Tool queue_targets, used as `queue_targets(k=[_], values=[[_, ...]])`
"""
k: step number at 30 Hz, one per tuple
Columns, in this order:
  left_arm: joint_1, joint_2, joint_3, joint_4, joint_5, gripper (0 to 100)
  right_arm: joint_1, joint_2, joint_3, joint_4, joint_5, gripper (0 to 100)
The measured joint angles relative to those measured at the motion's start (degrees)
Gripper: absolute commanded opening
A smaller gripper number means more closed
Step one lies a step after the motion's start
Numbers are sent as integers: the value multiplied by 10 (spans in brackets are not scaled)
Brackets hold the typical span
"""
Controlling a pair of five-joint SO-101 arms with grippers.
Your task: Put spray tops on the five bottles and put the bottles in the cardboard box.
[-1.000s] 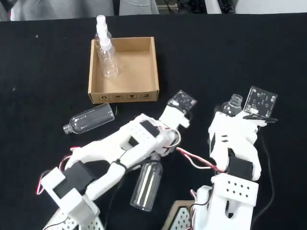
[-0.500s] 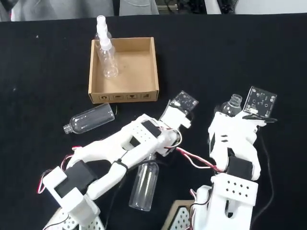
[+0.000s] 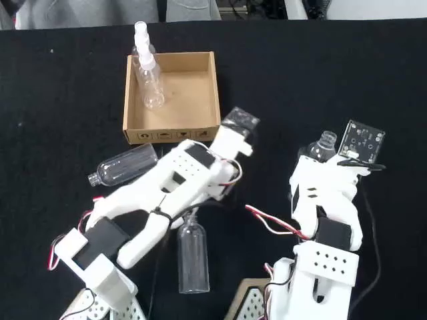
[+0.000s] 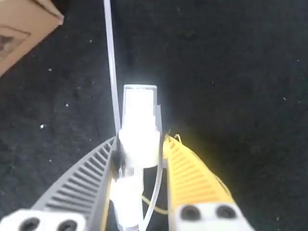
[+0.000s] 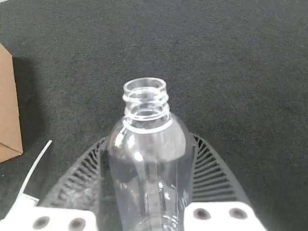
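Note:
My left gripper is shut on a white spray top whose thin dip tube sticks out ahead; a corner of the cardboard box lies close by. In the high view the left arm hangs just in front of the cardboard box. My right gripper is shut on a clear bottle, held upright with its neck uncapped, and this bottle stands at the right. Two bottles with spray tops rest at the box's far left corner.
An uncapped bottle lies on the black table left of the left arm. Another uncapped bottle lies near the front between the two arm bases.
The left arm has swung left and toward the box with the spray top. The front bottle under it has turned and shifted left. The right arm and its bottle have not moved.

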Motion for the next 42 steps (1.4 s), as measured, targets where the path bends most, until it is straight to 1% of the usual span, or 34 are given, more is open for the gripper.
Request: queue_targets(k=[5, 10, 18, 25, 30, 37, 42], values=[[1, -9, -10, 39, 0, 29, 0, 0, 0, 0, 0, 88], [-5, -88, 17, 44, 0, 29, 0, 0, 0, 0, 0, 88], [-52, -203, 106, -10, 0, 32, 0, 0, 0, 0, 0, 88], [-55, -266, 126, -16, 4, 33, 0, 0, 0, 0, 0, 88], [-76, -302, 140, -16, 64, 33, 0, 0, 0, 0, 0, 88], [-100, -335, 141, -16, 117, 33, 0, 0, 0, 0, 0, 88], [-133, -369, 141, -16, 166, 30, 0, 0, 0, 0, 0, 88]])
